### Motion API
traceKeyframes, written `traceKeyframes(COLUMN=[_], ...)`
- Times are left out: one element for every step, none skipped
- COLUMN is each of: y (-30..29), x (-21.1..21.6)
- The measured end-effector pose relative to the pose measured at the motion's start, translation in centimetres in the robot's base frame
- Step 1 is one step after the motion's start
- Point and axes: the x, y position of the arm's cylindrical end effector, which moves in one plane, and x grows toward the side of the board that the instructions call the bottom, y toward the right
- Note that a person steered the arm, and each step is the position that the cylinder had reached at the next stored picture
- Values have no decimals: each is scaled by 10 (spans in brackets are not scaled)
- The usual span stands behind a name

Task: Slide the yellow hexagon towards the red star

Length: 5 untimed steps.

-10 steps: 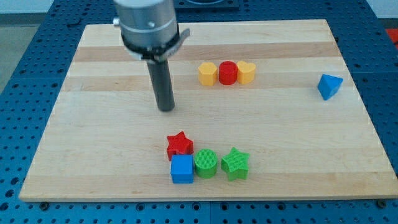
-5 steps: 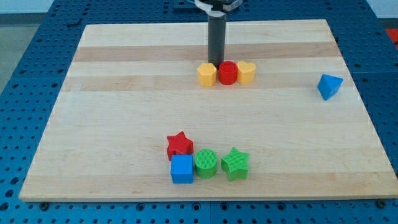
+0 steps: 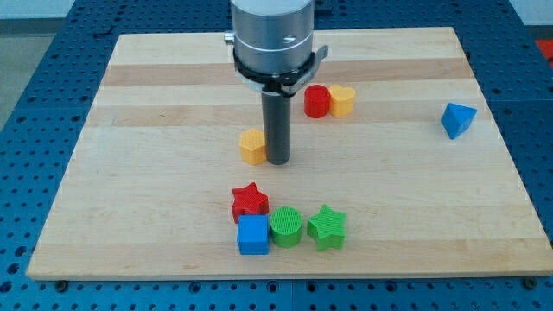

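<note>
The yellow hexagon (image 3: 253,147) lies near the board's middle, a little above the red star (image 3: 250,200). My tip (image 3: 278,161) rests on the board right beside the hexagon's right side, touching or nearly touching it. The red star sits at the view's lower middle, against the blue cube (image 3: 253,234).
A green cylinder (image 3: 286,226) and green star (image 3: 327,226) sit right of the blue cube. A red cylinder (image 3: 316,101) and yellow heart (image 3: 342,100) sit together at upper middle. A blue triangular block (image 3: 457,119) is at the right. The wooden board (image 3: 130,173) ends near the lower blocks.
My tip moved from above the row at upper middle down and left. The yellow hexagon has slid out of that row down-left towards the red star.
</note>
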Motion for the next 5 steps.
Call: traceKeyframes(y=[-1,-1,-5,-30,-63], x=[-34,-88,-126,-121,-86])
